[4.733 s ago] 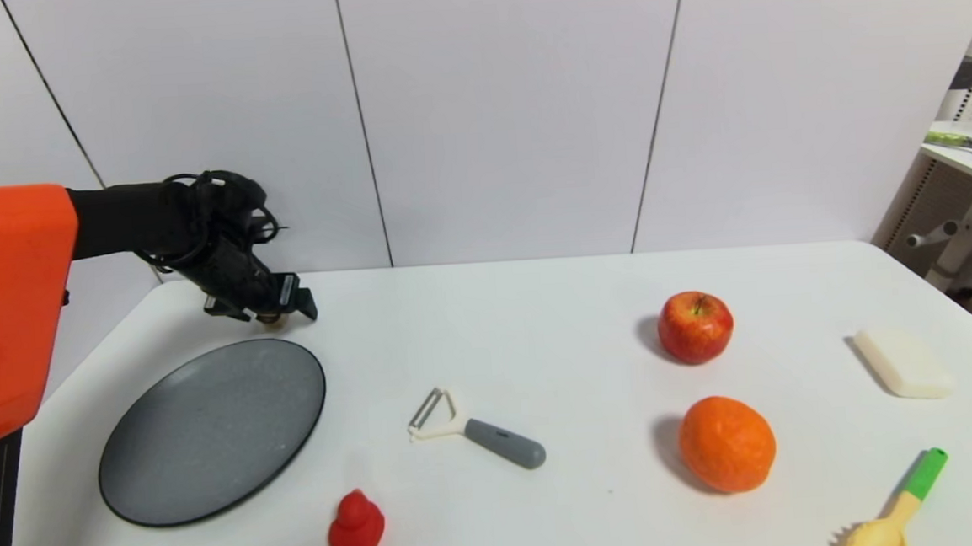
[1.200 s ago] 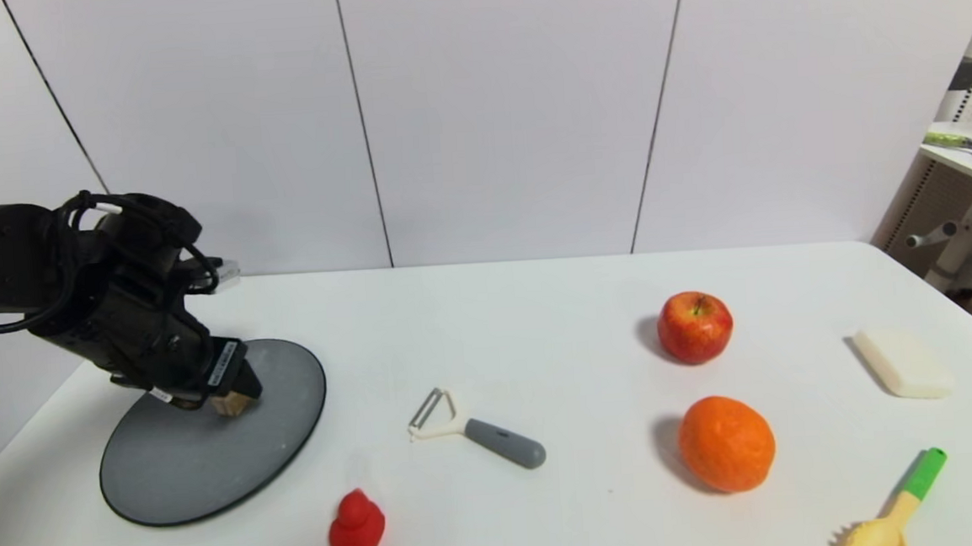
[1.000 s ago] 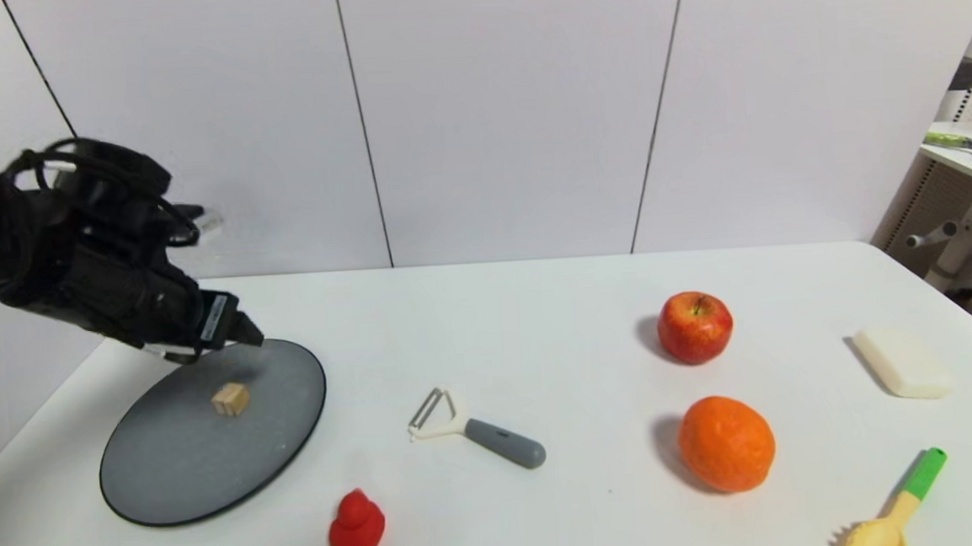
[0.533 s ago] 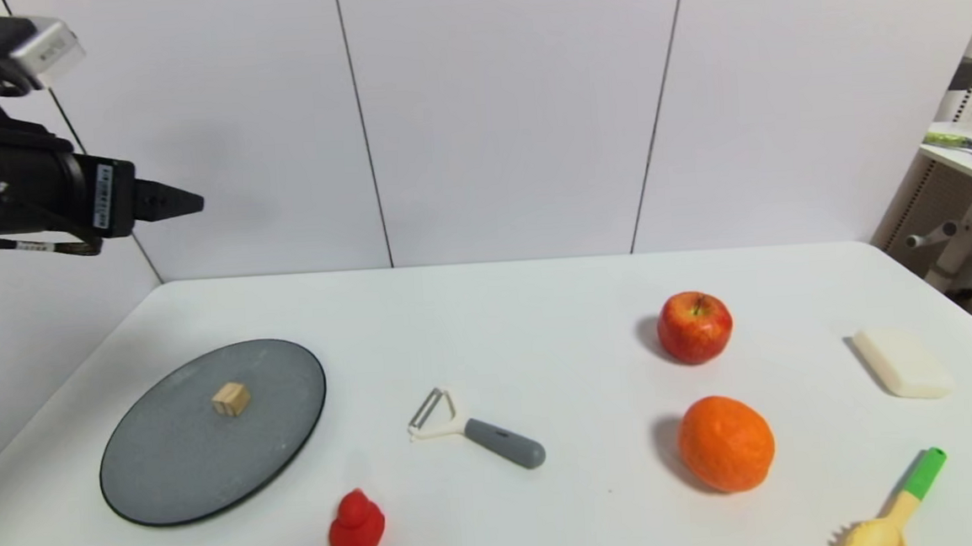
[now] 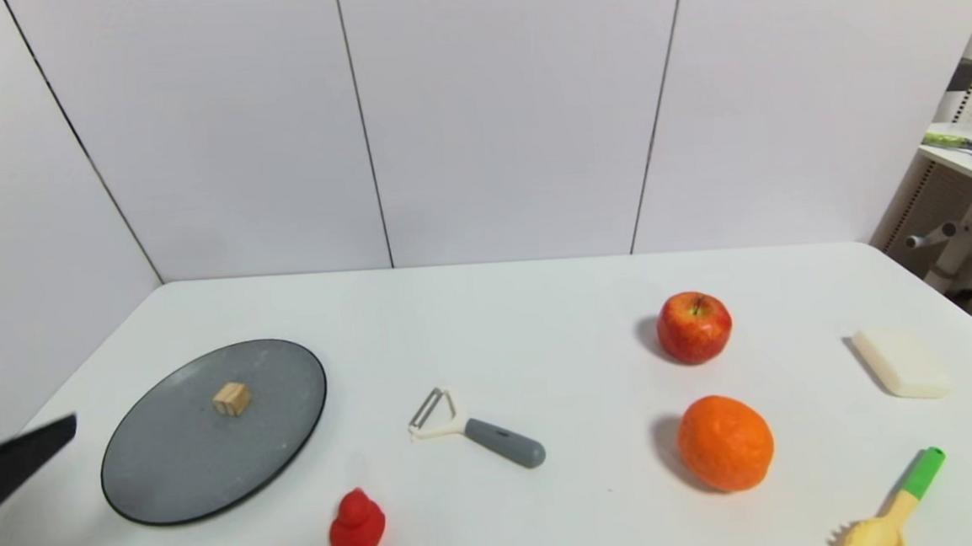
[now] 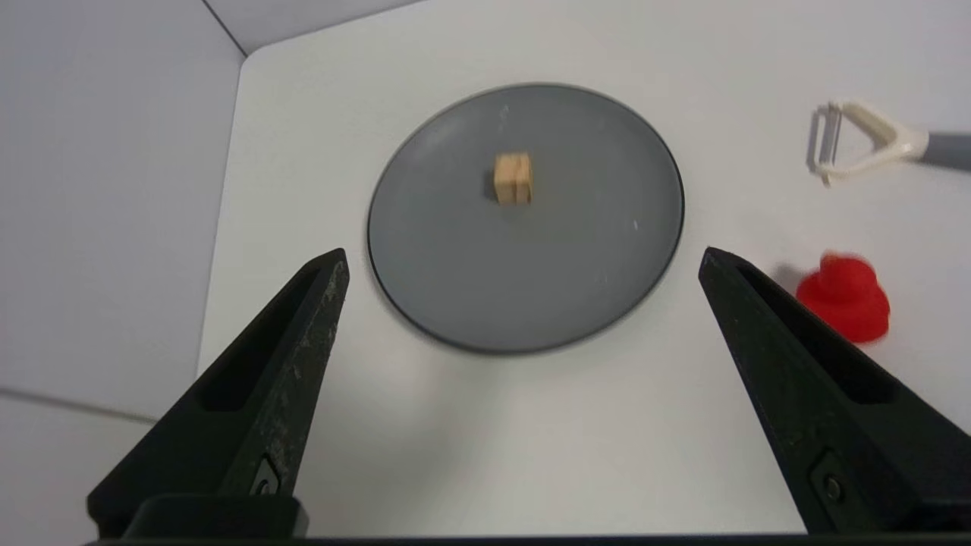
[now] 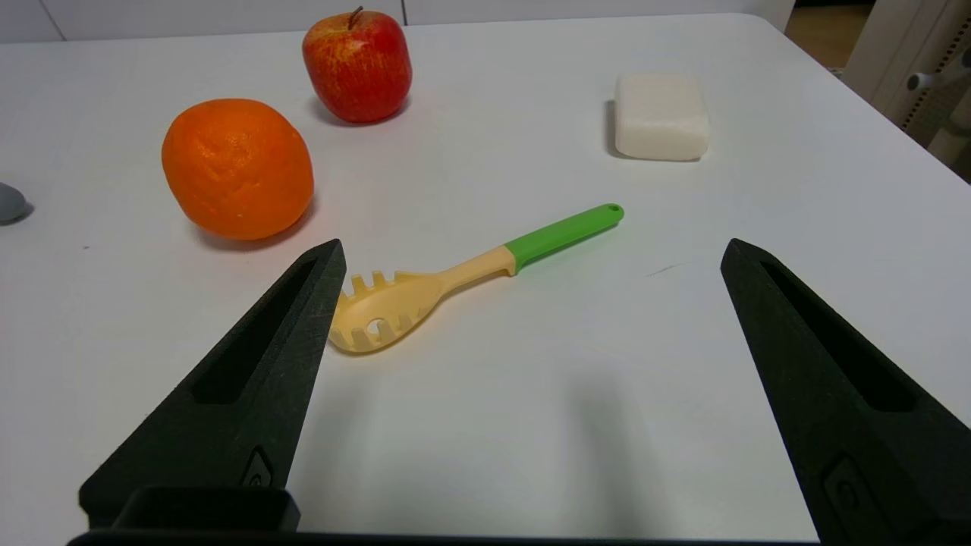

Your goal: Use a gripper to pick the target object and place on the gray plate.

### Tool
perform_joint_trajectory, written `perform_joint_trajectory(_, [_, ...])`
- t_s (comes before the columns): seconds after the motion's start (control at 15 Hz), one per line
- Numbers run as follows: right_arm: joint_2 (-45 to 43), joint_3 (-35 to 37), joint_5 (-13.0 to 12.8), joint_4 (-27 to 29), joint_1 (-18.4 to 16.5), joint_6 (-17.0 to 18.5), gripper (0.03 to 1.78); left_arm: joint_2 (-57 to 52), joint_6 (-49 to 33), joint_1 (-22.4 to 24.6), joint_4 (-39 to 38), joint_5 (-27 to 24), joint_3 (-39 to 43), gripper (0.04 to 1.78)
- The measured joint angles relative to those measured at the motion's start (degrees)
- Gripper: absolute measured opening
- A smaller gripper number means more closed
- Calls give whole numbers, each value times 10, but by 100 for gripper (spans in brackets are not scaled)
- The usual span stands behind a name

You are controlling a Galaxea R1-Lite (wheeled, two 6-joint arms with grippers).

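The small light-brown wooden cube with a thin groove line rests on the large round speckled dark-gray plate with a thin black rim, slightly off the plate's centre toward the back wall. In the head view the same cube sits flat on the plate, free of any contact.

The left end effector is held clear above the white tabletop, jaws spread wide and empty. Both the plate and the cube lie ahead of and below it, roughly on the line midway between its fingers; the cube is well apart from either fingertip. The cube has no marked long axis; its groove runs roughly along the end effector's pointing direction. In the head view only one black fingertip shows, at the frame's left edge beside the plate.

The right end effector is parked over the far right of the tabletop, jaws likewise spread and empty, above a yellow slotted spoon with a green handle. The left arm is much the nearer to the cube.

Judgement: placement appears complete. The only move left would be retreat, which requires no further approach to the cube.
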Motion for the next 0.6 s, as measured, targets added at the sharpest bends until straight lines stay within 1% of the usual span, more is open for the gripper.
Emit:
perform_joint_trajectory(0.13, [0,0,0,0,0,0,171,-114,-1,5,-8,-9,104,167])
perform_joint_trajectory(0.33, [0,0,0,0,0,0,171,-260,-6,33,-21,-36,238,167])
perform_joint_trajectory(0.4, [0,0,0,0,0,0,171,-298,-11,41,-26,-41,275,168])
perform_joint_trajectory(0.6, [0,0,0,0,0,0,171,-383,-36,52,-57,-37,345,169])
